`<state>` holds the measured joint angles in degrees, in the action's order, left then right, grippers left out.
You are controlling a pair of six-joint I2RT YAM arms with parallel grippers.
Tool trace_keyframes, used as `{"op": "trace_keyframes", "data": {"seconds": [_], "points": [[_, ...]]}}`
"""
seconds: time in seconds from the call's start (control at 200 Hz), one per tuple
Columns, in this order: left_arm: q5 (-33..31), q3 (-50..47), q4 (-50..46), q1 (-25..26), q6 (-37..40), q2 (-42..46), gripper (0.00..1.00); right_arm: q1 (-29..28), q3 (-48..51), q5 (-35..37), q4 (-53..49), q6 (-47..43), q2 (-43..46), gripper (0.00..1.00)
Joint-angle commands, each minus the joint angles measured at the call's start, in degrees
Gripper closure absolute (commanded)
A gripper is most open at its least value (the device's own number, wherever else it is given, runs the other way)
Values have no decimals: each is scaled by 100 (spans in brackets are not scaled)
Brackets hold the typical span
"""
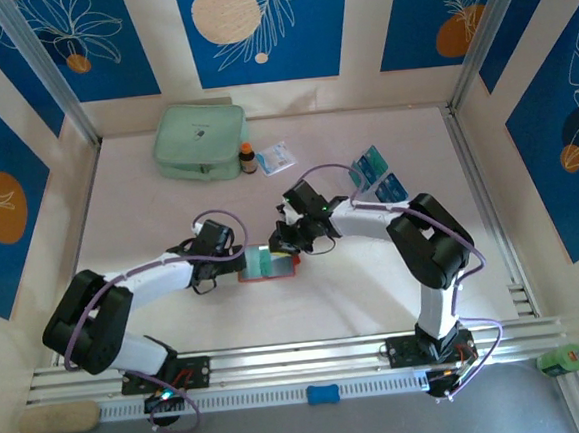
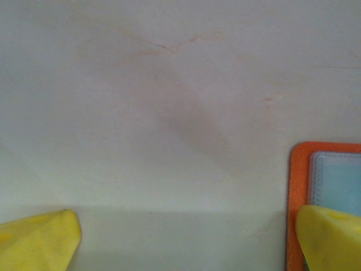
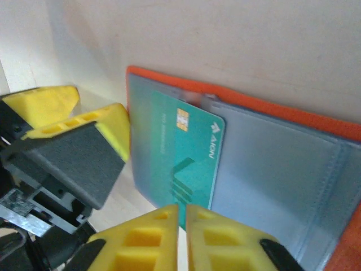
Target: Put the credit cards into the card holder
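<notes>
Three credit cards in all. One teal-green card lies on the open wallet. One blue card and a second blue card lie side by side at about 2 o'clock on the worktop.

One orange card holder sits near the middle.

At 11 to 12 o'clock there is one mint-green zip pouch, one small brown bottle and one white-and-blue paper packet.

Two arms, the left arm and the right arm, carry one claw each. These are the left claw and the right claw, each with two yellow fingers.

Along the near rail there is one blue block at 6 o'clock, one green object at 4 o'clock and one beige pad at 8 o'clock.
</notes>
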<state>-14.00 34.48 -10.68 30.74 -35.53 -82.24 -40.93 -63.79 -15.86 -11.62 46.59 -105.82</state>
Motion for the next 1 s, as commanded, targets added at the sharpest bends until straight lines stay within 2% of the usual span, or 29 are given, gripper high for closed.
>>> {"op": "trace_keyframes", "data": {"seconds": [0.0,0.165,0.61,0.99], "points": [[511,-227,190,-77,10,-170,0,-108,-266,117,-438,-273,-185,93],[524,-238,198,-78,33,-164,0,-191,-462,188,-473,-302,-465,97],[547,-251,229,-77,19,-117,0,-519,-1144,80,-676,-270,-1228,100],[351,-85,-238,-121,-181,717,0,-399,-828,311,-684,-225,-432,100]]}}
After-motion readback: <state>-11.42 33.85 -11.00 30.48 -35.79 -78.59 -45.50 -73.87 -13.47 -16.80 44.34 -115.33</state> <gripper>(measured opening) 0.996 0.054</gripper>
